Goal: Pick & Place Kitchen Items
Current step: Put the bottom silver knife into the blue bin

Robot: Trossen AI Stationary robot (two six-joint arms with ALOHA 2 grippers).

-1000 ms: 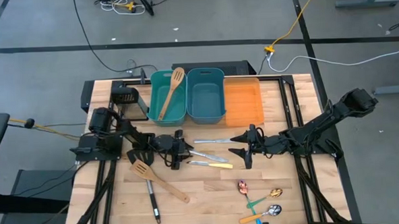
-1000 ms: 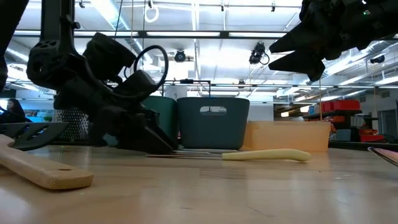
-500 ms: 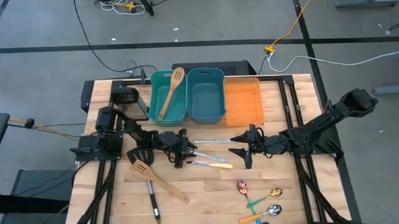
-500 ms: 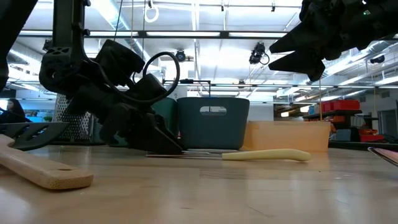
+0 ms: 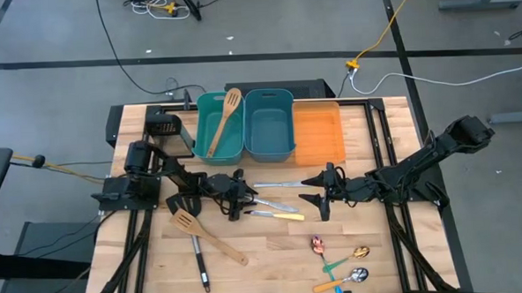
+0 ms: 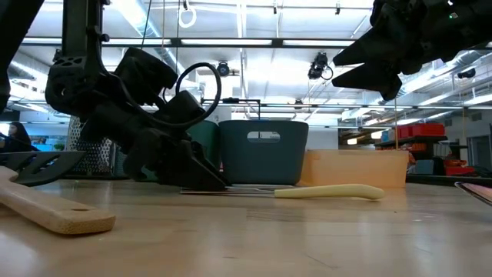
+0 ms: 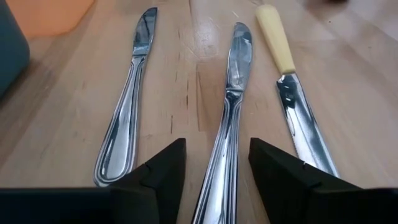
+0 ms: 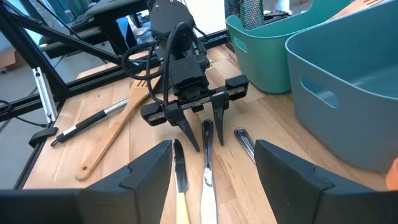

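Observation:
Three table knives lie flat side by side on the wooden table: a silver one [image 7: 127, 118], a middle silver one [image 7: 233, 112] and a yellow-handled one [image 7: 289, 87]. They also show in the high view, the middle knife [image 5: 270, 202] between the other two. My left gripper [image 5: 245, 200] is open and low on the table. Its fingers stand on either side of the middle knife's handle end [image 7: 217, 180] without touching it. My right gripper [image 5: 316, 197] is open and empty, raised above the table [image 6: 369, 65], facing the left gripper across the knives.
A teal bin [image 5: 208, 113] holding a wooden spatula [image 5: 225, 122], a blue bin [image 5: 270, 150] and an orange bin [image 5: 318, 135] stand at the far edge, a black mesh box [image 5: 165, 126] to their left. A wooden spatula [image 5: 208, 237], a black turner [image 5: 198, 260] and spoons [image 5: 358, 253] lie near the front.
My left gripper has come down slightly, and its open fingers still stand around the middle knife's handle end. The knives have stayed where they were.

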